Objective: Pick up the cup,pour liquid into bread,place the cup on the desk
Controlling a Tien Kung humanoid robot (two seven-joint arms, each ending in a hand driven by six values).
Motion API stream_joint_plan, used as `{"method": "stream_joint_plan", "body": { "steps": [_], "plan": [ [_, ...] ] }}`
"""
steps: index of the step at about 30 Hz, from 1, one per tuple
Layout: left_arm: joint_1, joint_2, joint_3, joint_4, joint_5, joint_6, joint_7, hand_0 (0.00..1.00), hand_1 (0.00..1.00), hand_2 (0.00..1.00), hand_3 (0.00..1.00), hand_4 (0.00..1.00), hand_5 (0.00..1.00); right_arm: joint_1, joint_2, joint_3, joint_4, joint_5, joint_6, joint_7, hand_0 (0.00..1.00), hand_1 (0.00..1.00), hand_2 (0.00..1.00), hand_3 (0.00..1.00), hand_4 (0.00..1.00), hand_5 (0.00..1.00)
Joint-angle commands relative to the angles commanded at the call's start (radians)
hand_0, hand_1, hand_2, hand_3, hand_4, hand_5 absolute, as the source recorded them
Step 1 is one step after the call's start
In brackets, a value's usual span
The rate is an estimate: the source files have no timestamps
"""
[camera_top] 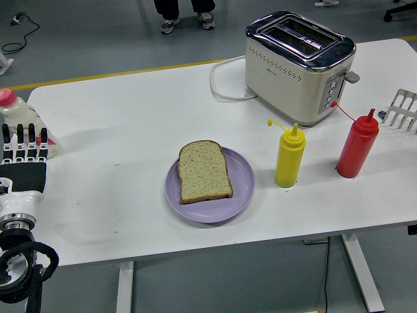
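At the left edge of the head view, the left hand (25, 153) stands in front of a white jug with a pink cap (19, 114), hiding much of the jug's body; the picture's edge cuts off the rest. Whether the fingers (31, 142) touch the jug cannot be told. A white slotted rack (404, 111) at the right edge is cut off, so its full shape is unknown. At the top, only a person's shoes (189, 23) and lower legs show. The toaster (300, 65) controls are too small to read. The desk (130, 130) runs past the right edge.
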Motion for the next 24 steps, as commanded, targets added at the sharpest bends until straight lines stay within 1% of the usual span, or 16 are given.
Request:
{"method": "stream_joint_plan", "body": {
  "steps": [4,5,10,11,16,17,21,24],
  "plan": [
    [0.0,0.0,0.001,0.0,0.0,0.0,0.0,0.856,0.865,0.931,0.84,0.671,0.998,-0.011,-0.008,-0.005,0.001,-0.059,0.0,0.009,0.893,0.845,0.886,0.947,0.852,0.392],
    [0.001,0.0,0.002,0.0,0.0,0.0,0.0,0.856,0.865,0.931,0.84,0.67,0.998,-0.017,-0.012,-0.007,0.002,-0.082,0.0,0.014,0.92,0.875,0.929,0.998,0.917,0.329],
    [0.004,0.0,0.006,0.0,0.0,0.0,0.0,0.856,0.865,0.931,0.84,0.67,0.998,-0.057,-0.03,-0.018,0.011,-0.19,-0.002,0.042,0.92,0.875,0.929,0.998,0.917,0.329],
    [0.005,0.0,0.006,0.0,0.0,0.0,0.0,0.856,0.865,0.929,0.84,0.671,0.998,-0.065,-0.033,-0.021,0.013,-0.209,-0.003,0.047,0.942,0.898,0.97,0.998,0.94,0.279],
    [0.008,0.0,0.011,0.001,0.0,0.0,0.0,0.856,0.865,0.929,0.84,0.671,0.998,-0.117,-0.05,-0.046,0.03,-0.317,-0.006,0.059,0.942,0.898,0.97,0.998,0.94,0.279],
    [0.009,0.0,0.011,0.001,0.0,0.0,0.0,0.856,0.865,0.93,0.84,0.67,0.998,-0.12,-0.051,-0.048,0.032,-0.326,-0.006,0.059,0.953,0.915,0.978,0.998,0.946,0.282],
    [0.014,0.0,0.013,0.0,0.0,-0.001,0.0,0.856,0.865,0.93,0.84,0.67,0.998,-0.169,-0.063,-0.067,0.052,-0.407,0.012,0.047,0.953,0.915,0.978,0.998,0.946,0.282],
    [0.019,0.0,0.013,0.0,0.0,-0.001,0.0,0.856,0.865,0.929,0.84,0.67,0.998,-0.204,-0.068,-0.078,0.074,-0.438,0.019,0.042,0.96,0.926,0.989,0.998,0.96,0.264]
  ]
}}
